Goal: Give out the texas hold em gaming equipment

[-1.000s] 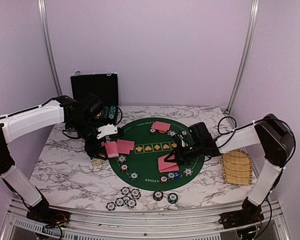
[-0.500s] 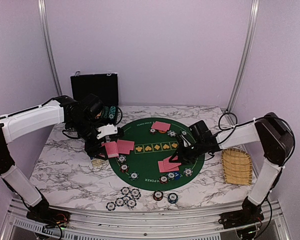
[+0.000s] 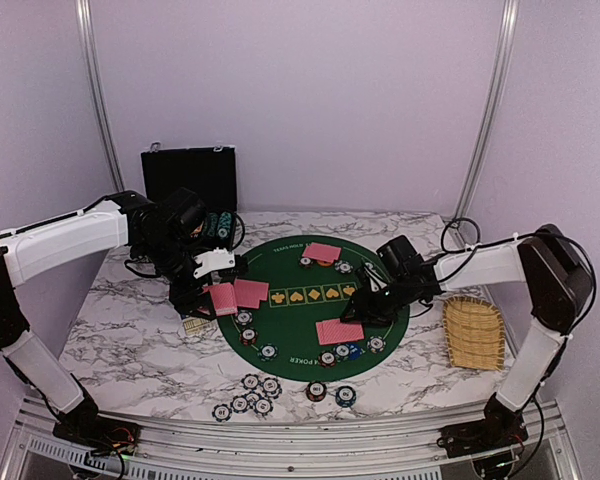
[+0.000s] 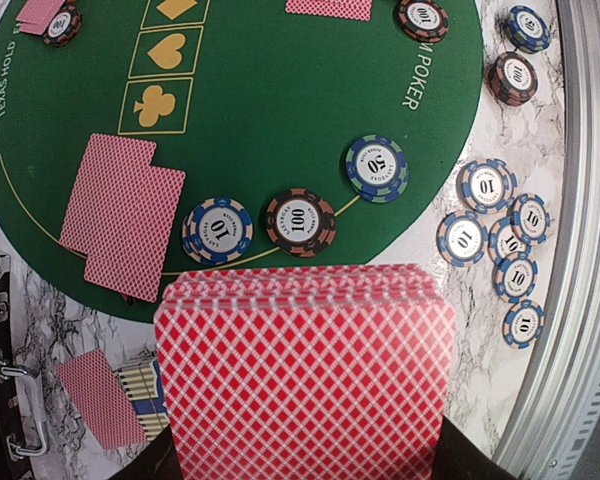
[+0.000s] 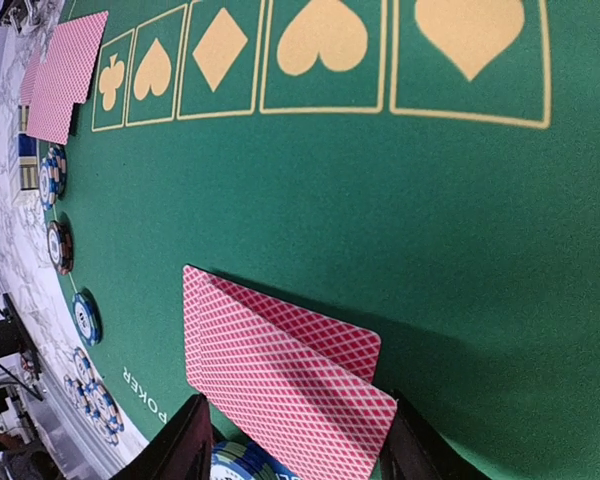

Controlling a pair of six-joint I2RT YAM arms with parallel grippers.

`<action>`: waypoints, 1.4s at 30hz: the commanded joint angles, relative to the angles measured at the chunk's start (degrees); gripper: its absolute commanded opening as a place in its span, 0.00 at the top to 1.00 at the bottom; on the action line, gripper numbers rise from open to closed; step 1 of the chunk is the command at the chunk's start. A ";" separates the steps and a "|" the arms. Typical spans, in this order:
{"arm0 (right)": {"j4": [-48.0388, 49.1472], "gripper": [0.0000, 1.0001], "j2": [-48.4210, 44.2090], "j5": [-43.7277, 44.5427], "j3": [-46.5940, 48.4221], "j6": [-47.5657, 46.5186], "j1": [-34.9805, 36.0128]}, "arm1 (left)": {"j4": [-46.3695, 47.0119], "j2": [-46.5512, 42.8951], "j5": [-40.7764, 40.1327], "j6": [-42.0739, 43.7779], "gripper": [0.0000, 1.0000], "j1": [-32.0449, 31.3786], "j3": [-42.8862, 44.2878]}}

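The deck of red-backed playing cards (image 4: 305, 385) is pinched between the fingers of the left end effector (image 3: 218, 290). It is held above the left rim of the round green poker mat (image 3: 295, 320), near two dealt cards (image 4: 120, 215), with the left arm reaching in from the left, elbow bent. The right end effector (image 3: 368, 306) hangs low over the mat, its fingers (image 5: 185, 445) spread and empty, just beside a pair of face-down cards (image 5: 280, 375); its arm stretches leftward across the marble desk (image 3: 130, 340).
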 commanded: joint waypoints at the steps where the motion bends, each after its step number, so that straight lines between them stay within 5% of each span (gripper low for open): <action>1: -5.07 0.40 -3.02 5.27 3.43 -1.67 -0.07 | -1.32 -1.33 0.71 0.66 0.99 -0.01 0.57; 7: -3.69 0.19 -7.28 6.47 3.35 1.56 0.63 | -1.32 -1.19 0.75 0.58 0.99 -0.01 0.82; 13: 7.60 0.09 -9.61 0.43 2.81 9.88 4.94 | -1.32 -0.84 1.05 0.32 0.99 -0.01 1.19; 27: 37.45 0.06 6.43 -11.63 11.21 29.94 19.49 | -1.32 -0.73 1.43 0.01 0.99 -0.01 1.55; 42: 46.65 0.06 18.95 -14.93 20.61 37.04 23.48 | -1.30 -0.31 1.64 -0.08 0.99 0.02 1.69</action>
